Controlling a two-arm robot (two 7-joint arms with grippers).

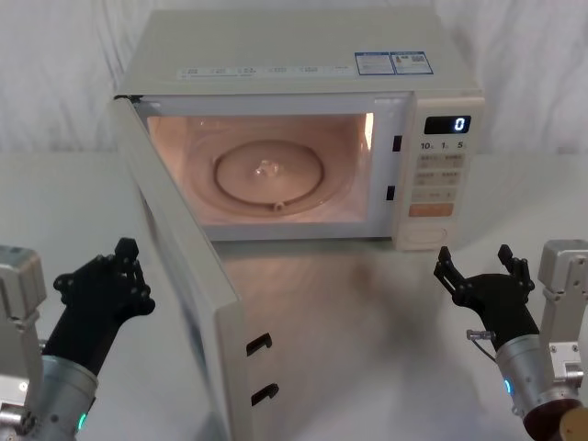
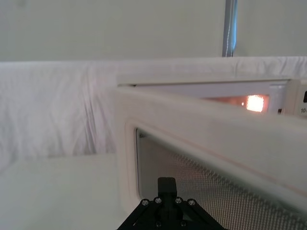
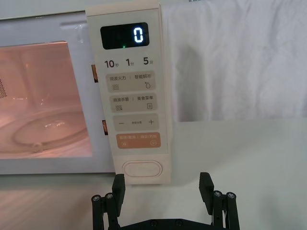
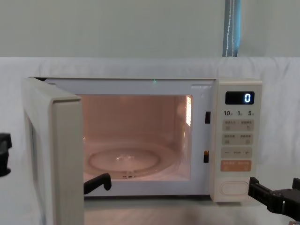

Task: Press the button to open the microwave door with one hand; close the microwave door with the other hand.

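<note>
- Microwave door [image 1: 175,266] swung wide open, at 9 o'clock of the lit microwave [image 1: 303,138].
- Right hand [image 1: 484,276] spread open at 4 o'clock of the button [image 3: 142,169], apart.
- Left hand [image 1: 115,276] just outside the door; closed.

One microwave [image 1: 303,110]; one door [image 1: 179,266], swung open; one glass turntable [image 1: 271,175] inside; two latch hooks [image 1: 261,367] on door edge; two latch slots [image 1: 396,167] in frame; one display [image 3: 124,36]; one orange key [image 3: 138,140]; one button [image 3: 142,169]; two grippers, left [image 1: 124,271], right [image 1: 482,266]; two stickers [image 1: 393,62] on top.
</note>
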